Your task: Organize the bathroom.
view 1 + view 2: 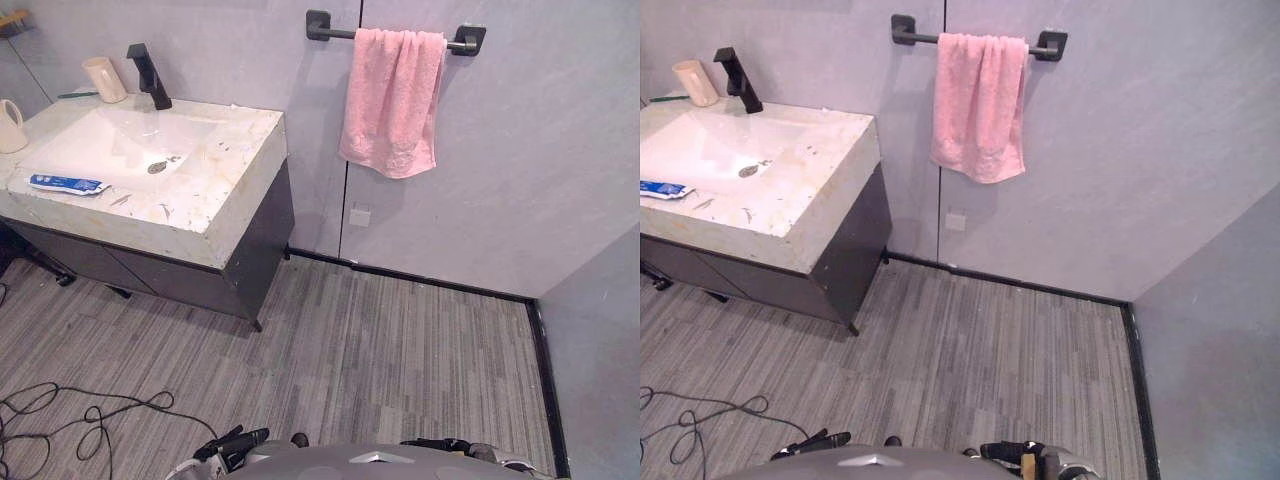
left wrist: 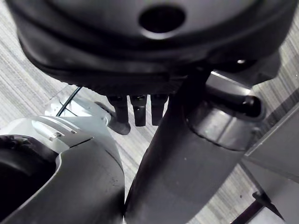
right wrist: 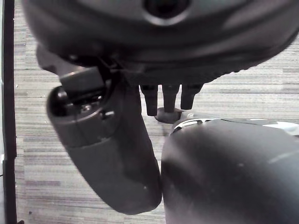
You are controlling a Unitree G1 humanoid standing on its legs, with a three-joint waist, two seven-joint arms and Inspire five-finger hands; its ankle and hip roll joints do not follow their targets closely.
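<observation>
A pink towel [image 1: 392, 100] hangs bunched over a black bar [image 1: 467, 41] on the grey wall. At the left, a marble vanity [image 1: 222, 205] holds a white sink [image 1: 120, 145]. A blue and white toothpaste tube [image 1: 66, 184] lies on the vanity's front edge. A beige cup [image 1: 105, 78] stands by the black faucet [image 1: 150, 76], and a white jug [image 1: 10, 126] stands at the far left. My left hand [image 2: 139, 109] and right hand [image 3: 169, 100] hang low by my sides, fingers straight and holding nothing. They sit well short of the vanity and towel.
A thin dark stick [image 1: 76, 95] lies behind the cup. The dark cabinet [image 1: 255, 250] under the vanity juts into the striped grey floor [image 1: 400, 350]. A side wall [image 1: 600, 360] closes in on the right. A small wall plate [image 1: 359, 215] sits below the towel.
</observation>
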